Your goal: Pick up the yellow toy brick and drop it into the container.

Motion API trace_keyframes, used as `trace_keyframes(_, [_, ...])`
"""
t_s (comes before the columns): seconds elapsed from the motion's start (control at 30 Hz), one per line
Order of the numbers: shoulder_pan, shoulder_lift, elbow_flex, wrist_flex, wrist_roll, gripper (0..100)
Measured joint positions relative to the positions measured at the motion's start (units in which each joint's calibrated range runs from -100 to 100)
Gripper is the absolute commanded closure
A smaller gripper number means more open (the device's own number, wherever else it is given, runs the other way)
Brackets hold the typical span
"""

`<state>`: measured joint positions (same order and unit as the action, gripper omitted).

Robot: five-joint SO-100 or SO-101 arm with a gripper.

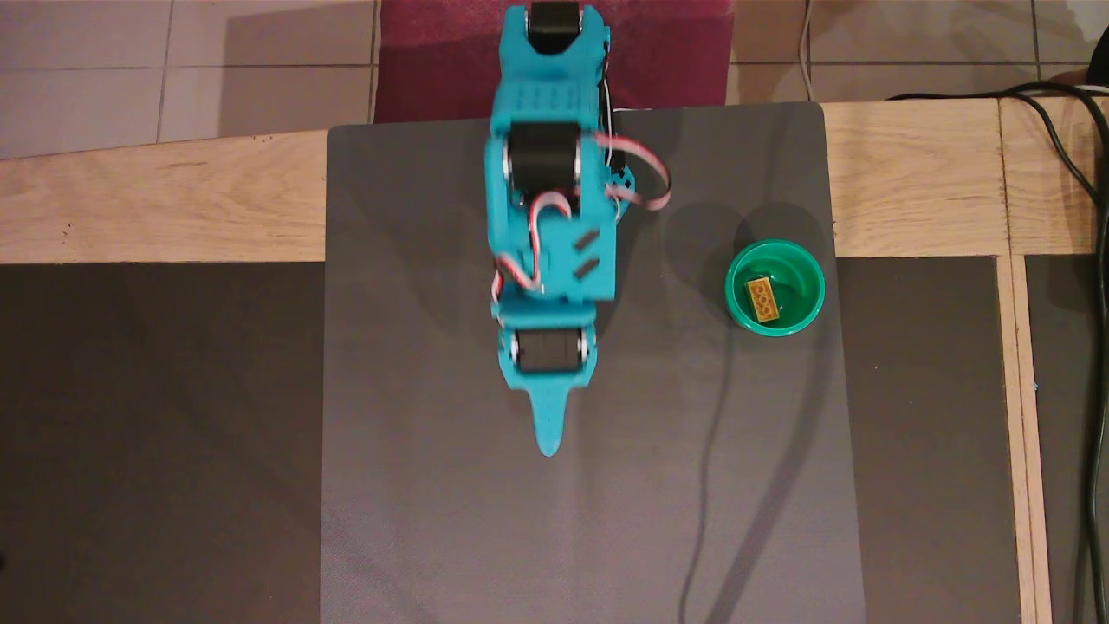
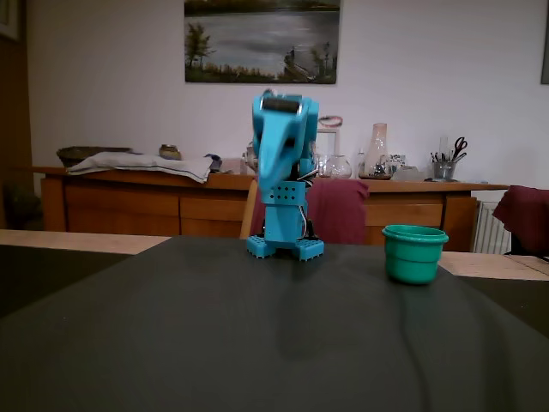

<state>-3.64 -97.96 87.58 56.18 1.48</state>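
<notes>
Counted 1 yellow toy brick (image 1: 763,300), 1 container (image 1: 802,264). Brick lay flat inside container, studs up, long axis near-vertical in overhead view, slightly tilted. My gripper (image 1: 548,436) well apart from container over mat (image 1: 416,433), fingers together, held nothing.

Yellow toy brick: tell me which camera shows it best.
The overhead view: it looks straight into the container, where the yellow toy brick lies studs up. The fixed view shows only the container's outer wall, which hides the brick.
</notes>
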Motion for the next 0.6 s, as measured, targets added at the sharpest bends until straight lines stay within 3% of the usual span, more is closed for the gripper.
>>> trace_keyframes(0.17, [-0.1,0.3,11.6,-5.2,2.1,100])
trace_keyframes(0.6, [-0.1,0.3,12.0,-4.2,2.3,100])
